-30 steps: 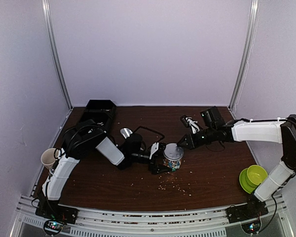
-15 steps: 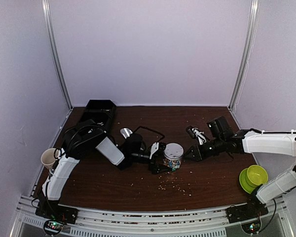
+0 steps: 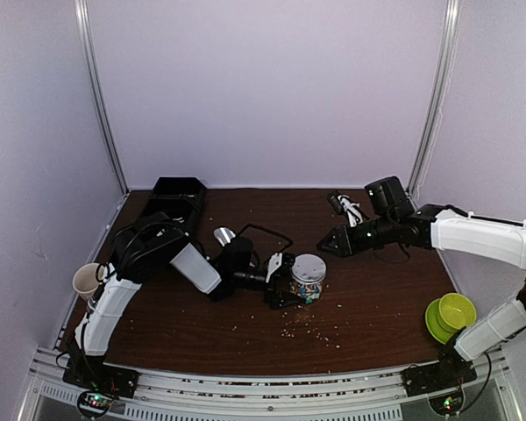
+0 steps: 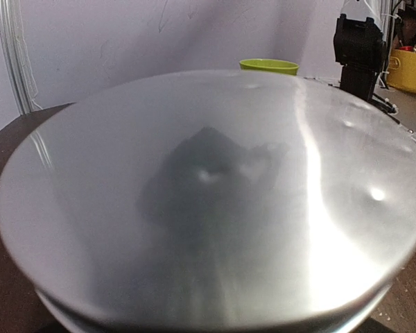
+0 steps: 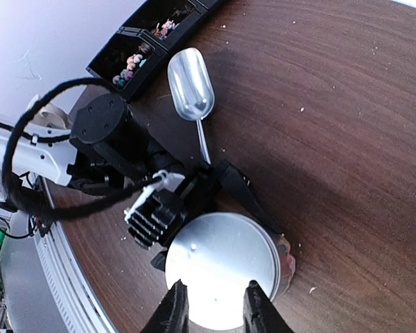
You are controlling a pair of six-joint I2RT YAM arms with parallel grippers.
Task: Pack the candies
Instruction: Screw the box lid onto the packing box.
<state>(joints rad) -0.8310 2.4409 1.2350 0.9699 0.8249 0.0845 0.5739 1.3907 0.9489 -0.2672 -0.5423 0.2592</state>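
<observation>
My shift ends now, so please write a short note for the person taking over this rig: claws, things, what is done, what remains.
Left claw: wide open around the tin, which stands upright mid-table.
Right claw: slightly open, empty, near the tin.
Candies: some lie in the black tray at the far left; the metal scoop lies between tray and tin.
Done: the silver lid is on the tin; its contents show through the side.
Left: the tray candies are unpacked.
</observation>
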